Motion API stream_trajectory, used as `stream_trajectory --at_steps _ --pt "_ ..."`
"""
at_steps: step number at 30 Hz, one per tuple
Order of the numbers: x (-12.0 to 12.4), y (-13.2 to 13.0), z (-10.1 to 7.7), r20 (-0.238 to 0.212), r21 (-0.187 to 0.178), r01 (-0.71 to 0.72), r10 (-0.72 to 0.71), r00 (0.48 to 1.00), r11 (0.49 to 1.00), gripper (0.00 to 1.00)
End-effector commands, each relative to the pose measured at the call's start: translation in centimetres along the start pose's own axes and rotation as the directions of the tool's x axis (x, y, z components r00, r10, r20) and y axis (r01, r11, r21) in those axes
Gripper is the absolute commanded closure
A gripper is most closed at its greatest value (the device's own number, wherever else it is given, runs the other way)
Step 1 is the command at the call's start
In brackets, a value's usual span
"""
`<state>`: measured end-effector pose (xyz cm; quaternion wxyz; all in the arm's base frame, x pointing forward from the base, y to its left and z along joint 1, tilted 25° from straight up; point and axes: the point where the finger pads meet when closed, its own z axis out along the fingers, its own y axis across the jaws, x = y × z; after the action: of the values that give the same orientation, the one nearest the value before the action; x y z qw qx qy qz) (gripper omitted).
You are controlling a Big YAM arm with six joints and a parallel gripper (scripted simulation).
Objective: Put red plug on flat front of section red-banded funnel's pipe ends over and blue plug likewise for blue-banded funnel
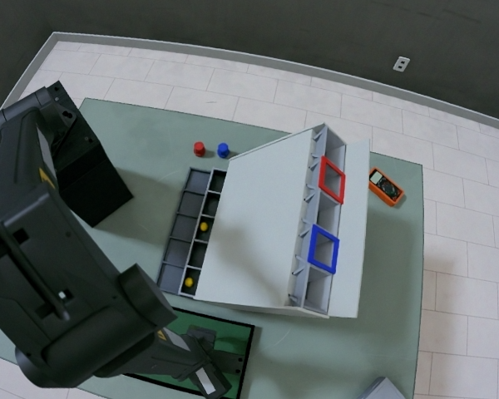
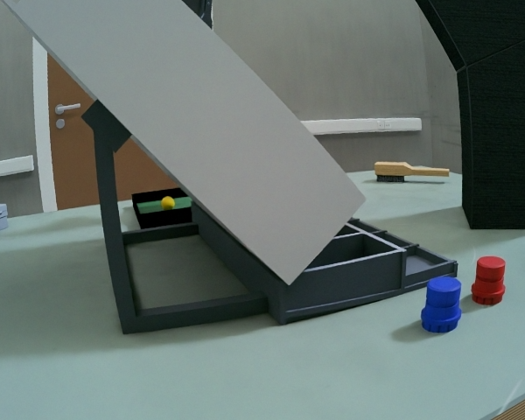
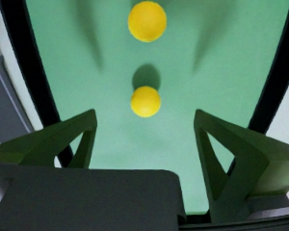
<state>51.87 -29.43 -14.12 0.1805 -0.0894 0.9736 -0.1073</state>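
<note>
My gripper (image 3: 144,115) is open and empty, low over the green marble tray (image 1: 224,339). In the wrist view a yellow marble (image 3: 145,101) lies just ahead of the fingertips, and a second one (image 3: 146,21) lies farther on. The red plug (image 1: 199,149) and the blue plug (image 1: 222,150) stand on the mat past the far end of the sections. The red-banded funnel (image 1: 332,179) and the blue-banded funnel (image 1: 323,248) sit at the top of the white cover (image 1: 258,223). A yellow marble (image 1: 204,226) lies in the middle section and another (image 1: 189,282) in the nearest section.
A black block (image 1: 86,171) stands at the left behind my arm. An orange multimeter (image 1: 385,185) lies on the mat beyond the cover. A wooden brush (image 2: 409,171) lies far off. A grey box corner (image 1: 382,388) shows at the bottom edge.
</note>
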Motion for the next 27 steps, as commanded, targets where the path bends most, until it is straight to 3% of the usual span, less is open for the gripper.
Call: stream_trajectory --at_steps 1,10,27 --pt "-0.6 -0.4 0.6 0.006 0.004 0.001 -0.001 1.000 1.000 0.20" --pt "-0.7 -0.4 2.1 0.006 0.004 0.001 -0.001 1.000 1.000 0.20" --pt "-0.4 -0.1 3.0 0.014 0.014 0.011 -0.011 1.000 1.000 0.20"
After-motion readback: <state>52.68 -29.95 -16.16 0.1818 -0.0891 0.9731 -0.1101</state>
